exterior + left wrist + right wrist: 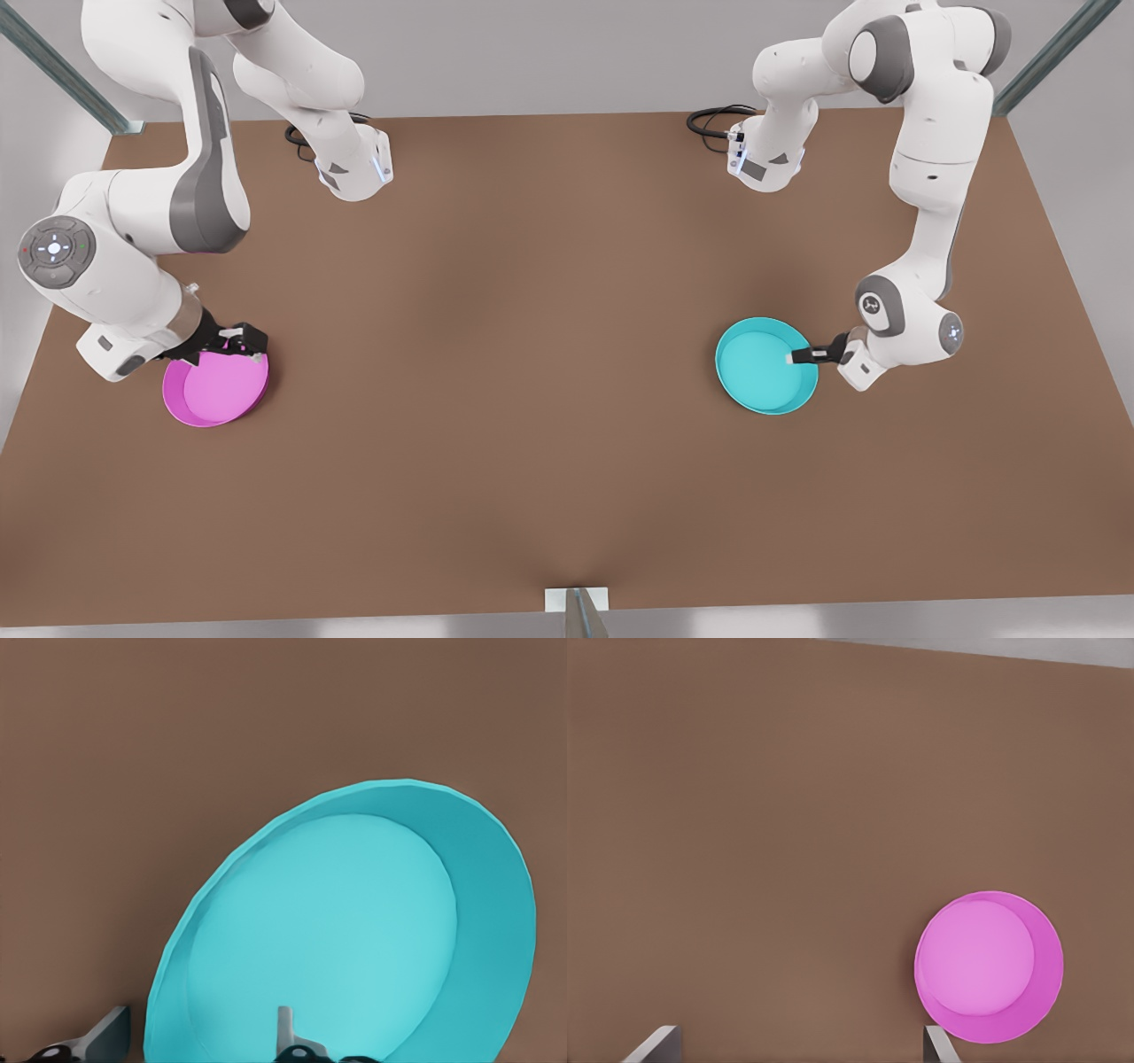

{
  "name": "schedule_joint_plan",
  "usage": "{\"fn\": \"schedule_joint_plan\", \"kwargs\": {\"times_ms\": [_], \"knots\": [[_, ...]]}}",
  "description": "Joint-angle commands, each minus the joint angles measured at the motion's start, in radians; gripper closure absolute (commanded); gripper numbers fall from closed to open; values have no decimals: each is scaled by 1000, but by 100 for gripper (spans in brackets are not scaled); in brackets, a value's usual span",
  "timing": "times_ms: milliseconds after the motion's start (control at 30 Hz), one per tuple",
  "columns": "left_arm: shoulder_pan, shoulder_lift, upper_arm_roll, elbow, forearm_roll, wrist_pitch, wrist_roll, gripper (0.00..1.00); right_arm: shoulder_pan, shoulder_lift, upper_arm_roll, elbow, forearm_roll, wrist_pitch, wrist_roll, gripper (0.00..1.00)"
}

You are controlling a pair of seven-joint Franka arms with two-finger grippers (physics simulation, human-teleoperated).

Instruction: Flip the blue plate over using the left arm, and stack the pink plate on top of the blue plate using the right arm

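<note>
The blue plate (764, 365) lies on the brown table (532, 354) at the front view's right. My left gripper (797, 357) reaches in low from that side and straddles its rim. In the left wrist view the blue plate (354, 930) looms close; one finger (283, 1028) is inside the dish, the other finger (111, 1032) outside it, and the left gripper (197, 1035) is open with a gap on both sides. The pink plate (215, 388) rests at the front view's left. My right gripper (235, 341) hovers open above its far edge; the pink plate (988, 967) lies off to one side of the right gripper (793, 1041).
Both arm bases (354, 168) stand at the table's far edge, with black cables (713, 120) beside them. A metal post (580, 611) sits at the near edge. Bare brown tabletop stretches between the two plates.
</note>
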Motion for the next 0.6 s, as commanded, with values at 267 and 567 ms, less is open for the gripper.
{"fn": "schedule_joint_plan", "kwargs": {"times_ms": [267, 567], "knots": [[-4, 1, 0, 0, 5, 17, 0, 79, 1, 0, 0, 0, -1, -2, 0, 0], [-36, -53, 2, -2, 12, -1, -9, 79, 1, 0, 0, 0, -2, -2, 0, 0]]}}
